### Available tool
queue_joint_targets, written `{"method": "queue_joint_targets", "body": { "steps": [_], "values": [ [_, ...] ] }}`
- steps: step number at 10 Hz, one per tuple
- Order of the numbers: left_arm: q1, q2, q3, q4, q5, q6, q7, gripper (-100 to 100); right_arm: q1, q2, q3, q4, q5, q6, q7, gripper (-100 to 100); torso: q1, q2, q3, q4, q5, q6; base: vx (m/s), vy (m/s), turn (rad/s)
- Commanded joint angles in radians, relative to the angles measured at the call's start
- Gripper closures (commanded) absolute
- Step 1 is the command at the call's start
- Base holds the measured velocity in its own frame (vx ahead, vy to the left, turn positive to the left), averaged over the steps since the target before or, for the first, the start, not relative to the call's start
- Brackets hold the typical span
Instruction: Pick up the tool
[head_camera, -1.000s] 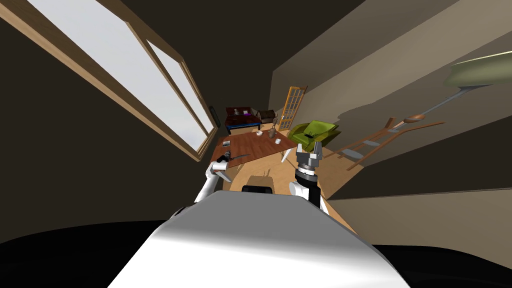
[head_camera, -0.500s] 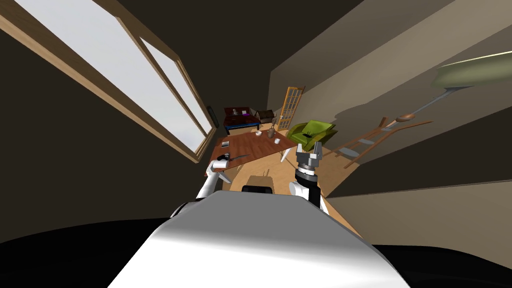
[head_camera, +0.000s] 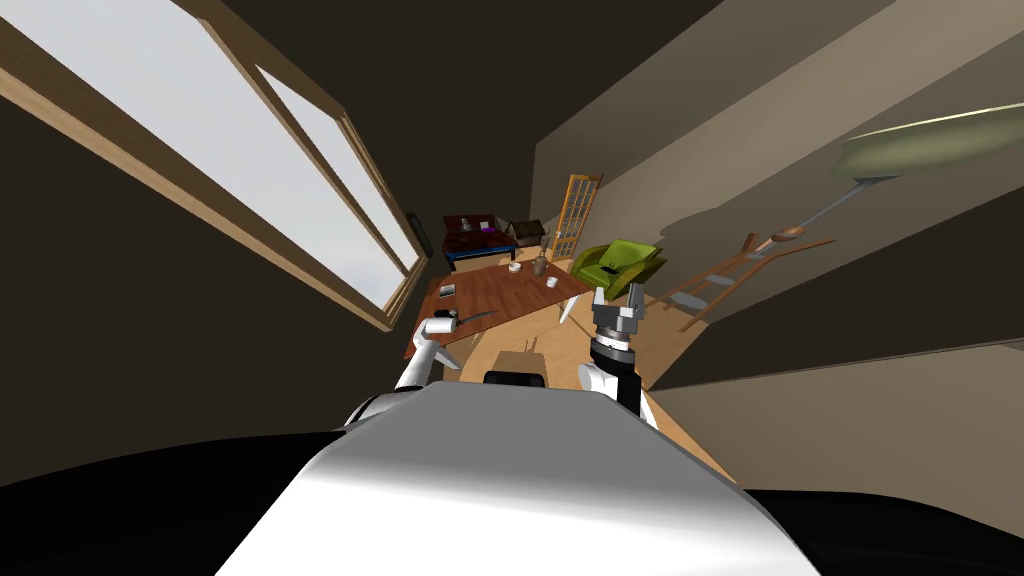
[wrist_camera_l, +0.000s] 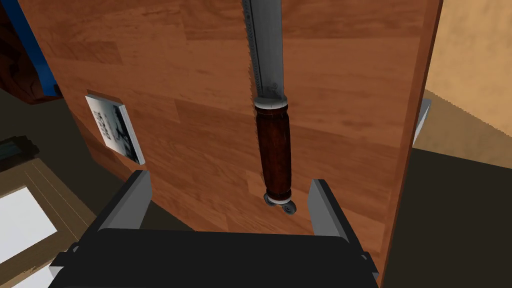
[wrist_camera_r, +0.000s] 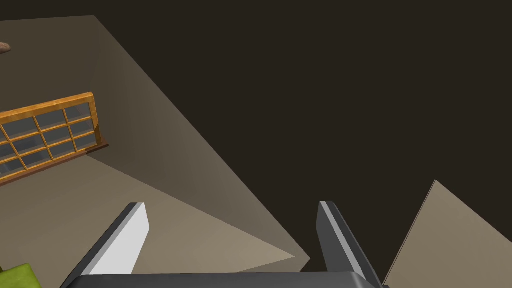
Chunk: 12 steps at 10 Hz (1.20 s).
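Currently left gripper (wrist_camera_l: 230, 179) is over the near end of the table (wrist_camera_l: 200, 75), jaws released and standing wide apart. Tool (wrist_camera_l: 272, 145) lies lengthwise on the table top, pointing straight away from the gripper. Only the butt of its handle sits between the two fingers (wrist_camera_l: 134, 200), at about fingertip level. The butt is off centre, close to one finger and well apart from the other. Neither finger touches it.

Tool appearance: round dark red-brown handle with a glossy wood look, and a pale ring at each end. A small grey knob sits on the butt. The blade is long, flat and grey, with fine teeth along one edge; its tip runs past the picture edge.

A small flat card (wrist_camera_l: 116, 130) with a grey print lies on the table to one side, well apart from the tool.

Right gripper (head_camera: 617, 300) is raised beside the table's right corner in the head view, jaws released, nothing between them.
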<state>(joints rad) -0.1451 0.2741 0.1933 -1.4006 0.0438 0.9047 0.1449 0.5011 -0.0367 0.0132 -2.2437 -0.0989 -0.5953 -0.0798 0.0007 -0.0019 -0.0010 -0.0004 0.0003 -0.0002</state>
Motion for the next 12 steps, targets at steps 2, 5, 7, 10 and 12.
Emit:
{"method": "queue_joint_targets", "body": {
  "steps": [2, 5, 7, 10, 12],
  "values": [
    [-0.033, 0.003, 0.020, 0.057, 0.011, 0.068, 0.015, -100, 0.000, 0.000, 0.000, 0.000, 0.000, 0.000, 0.000, 0, 0.000, 0.000, 0.000, 0.000, 0.000, 0.000, 0.028, 0.021, -0.082],
    [-0.082, 0.009, 0.054, 0.144, 0.031, 0.152, 0.037, -100, 0.000, 0.000, 0.000, 0.000, 0.000, 0.000, 0.000, 0, 0.000, 0.000, 0.000, 0.000, 0.000, 0.000, 0.034, 0.020, -0.094],
    [-0.104, 0.012, 0.071, 0.184, 0.040, 0.191, 0.048, -100, 0.000, 0.000, 0.000, 0.000, 0.000, 0.000, 0.000, 0, 0.000, -0.001, 0.000, 0.000, 0.000, 0.000, 0.042, 0.014, -0.075],
    [-0.143, 0.018, 0.102, 0.262, 0.057, 0.254, 0.066, -100, 0.000, 0.000, 0.000, 0.000, 0.000, 0.000, 0.000, 0, 0.000, -0.002, -0.001, -0.001, 0.000, 0.000, 0.055, 0.025, -0.118],
    [-0.175, 0.024, 0.129, 0.328, 0.073, 0.303, 0.082, -100, 0.000, 0.000, 0.000, 0.000, 0.000, 0.000, 0.000, 0, 0.000, -0.002, -0.001, 0.000, 0.000, 0.000, 0.067, 0.021, -0.167]
  ]
}}
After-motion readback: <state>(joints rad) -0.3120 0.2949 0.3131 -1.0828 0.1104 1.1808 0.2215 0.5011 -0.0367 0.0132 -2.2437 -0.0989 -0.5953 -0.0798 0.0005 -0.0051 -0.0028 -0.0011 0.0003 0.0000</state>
